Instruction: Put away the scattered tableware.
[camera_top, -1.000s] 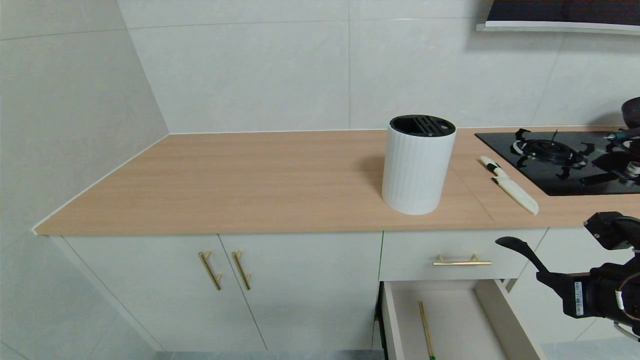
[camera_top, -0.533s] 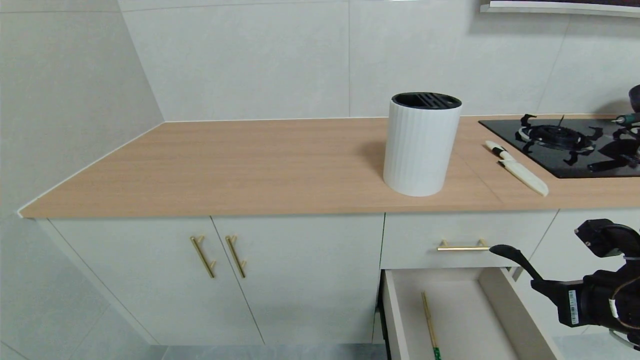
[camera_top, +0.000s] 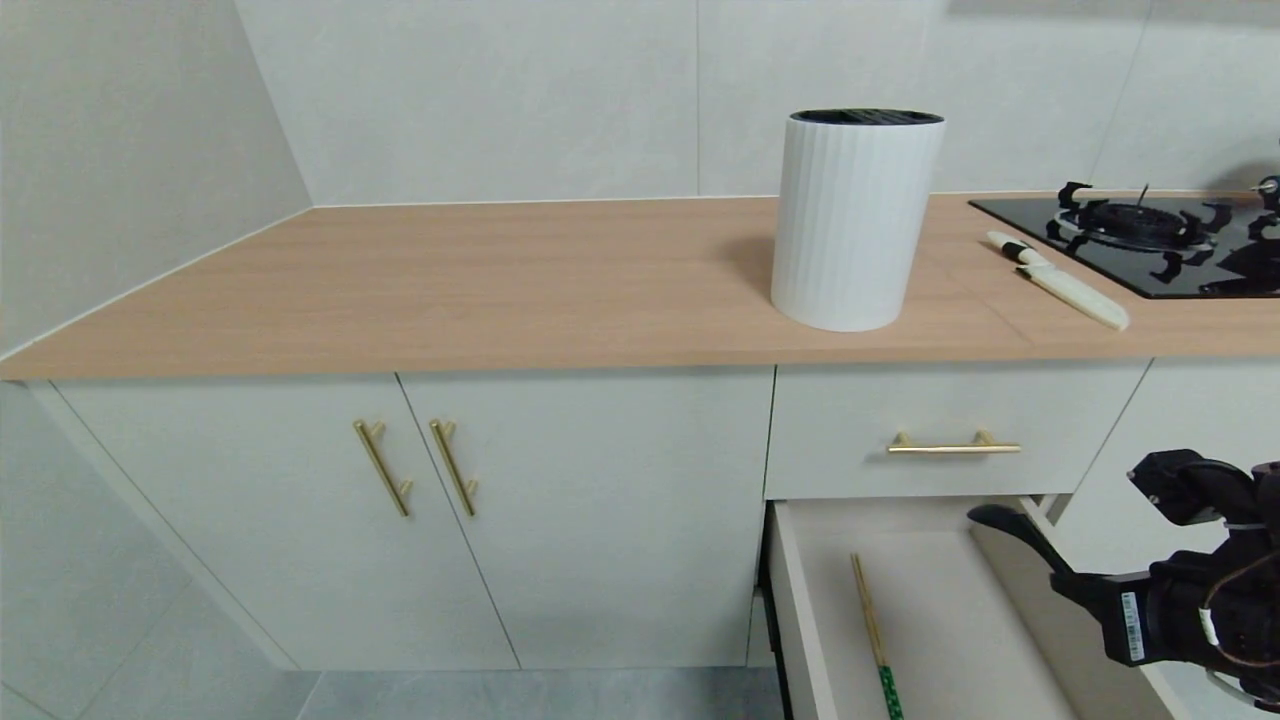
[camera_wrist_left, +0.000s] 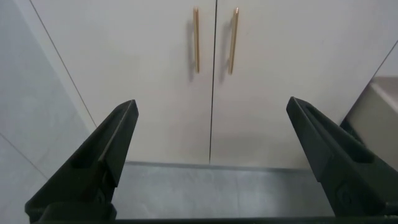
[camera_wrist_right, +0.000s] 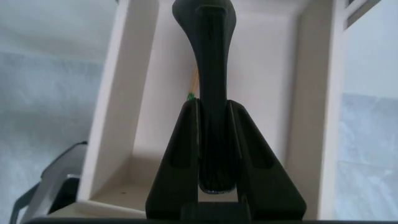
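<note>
Plainly, your next concern is putting the held black spoon into the open drawer. The knife lies flat on the counter (camera_top: 500, 280), between the white knife block (camera_top: 855, 220) at its 9 o'clock and the hob (camera_top: 1150, 240) at its 2 o'clock, touching neither.

Take the head view as your clock face. The knife sits at about 12 o'clock from the right end effector (camera_top: 992, 516), up on the counter, while that end effector hangs lower, over the open drawer (camera_top: 790, 600). Your right arm is by far the nearer. The left end effector (camera_wrist_left: 211, 107) faces the two cabinet doors (camera_wrist_left: 261, 81) well off toward 9 o'clock, fingers spread wide with nothing between them. The right end effector is pressed narrow, fingers together, and a black spoon shows in its hold.

The knife's long axis runs from 10 o'clock to 4 o'clock. The short end with the dark band, which I take for the handle, points back toward the wall. The long pale end points toward the counter's front edge. By my reckoning, once the spoon is put down, you would need to raise the right arm above counter height and spread its fingers across that slanted axis before any grasp.

Chopsticks (camera_top: 870, 630) already lie lengthwise in the drawer, nearer its 9 o'clock wall.
</note>
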